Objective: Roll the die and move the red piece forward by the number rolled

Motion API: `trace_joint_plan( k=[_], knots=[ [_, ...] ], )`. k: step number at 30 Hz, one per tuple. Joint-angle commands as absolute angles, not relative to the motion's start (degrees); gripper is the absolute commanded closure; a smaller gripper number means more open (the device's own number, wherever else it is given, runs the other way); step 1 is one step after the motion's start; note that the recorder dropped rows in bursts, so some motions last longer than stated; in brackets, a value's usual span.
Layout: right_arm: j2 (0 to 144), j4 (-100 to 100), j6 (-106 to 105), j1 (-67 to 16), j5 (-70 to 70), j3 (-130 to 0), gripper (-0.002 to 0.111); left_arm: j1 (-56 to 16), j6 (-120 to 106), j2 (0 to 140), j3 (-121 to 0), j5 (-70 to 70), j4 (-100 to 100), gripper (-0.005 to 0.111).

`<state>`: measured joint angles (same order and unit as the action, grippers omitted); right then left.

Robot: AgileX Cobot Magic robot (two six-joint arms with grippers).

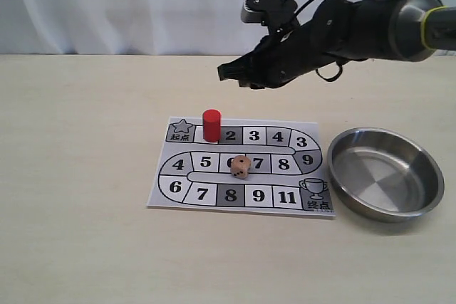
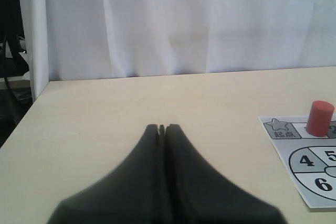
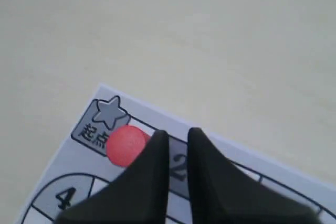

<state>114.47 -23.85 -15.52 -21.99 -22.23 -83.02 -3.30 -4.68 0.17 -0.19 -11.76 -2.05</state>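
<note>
Red solid upright cylinder, the red piece, stands beside the star square; the tan wooden die rests mid-board, at its five o'clock. My right gripper hovers above, jaws nearly closed, holding nothing. Descending like this, I risk toppling the piece.

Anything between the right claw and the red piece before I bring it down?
Nothing visible. The right claw hangs above and behind the red piece, with only open air between. The die sits further along the board, out of the way.
</note>
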Motion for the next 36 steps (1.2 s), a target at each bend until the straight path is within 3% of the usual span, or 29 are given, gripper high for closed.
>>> trace_joint_plan(
  k=[1, 22, 36],
  knots=[
    [112.7, -23.7, -15.1, -17.9, -31.4, -83.3, 0.104, -3.3, -4.9, 0.0, 0.0, -11.2, -2.2, 0.107],
    [107.7, -11.5, -9.2, -2.0, -55.6, -82.5, 0.104, -3.3, -4.9, 0.0, 0.0, -11.2, -2.2, 0.107],
    [94.6, -7.6, -11.1, -0.1, -54.3, -70.3, 0.104, -3.3, -4.9, 0.0, 0.0, -11.2, -2.2, 0.107]
  ],
)
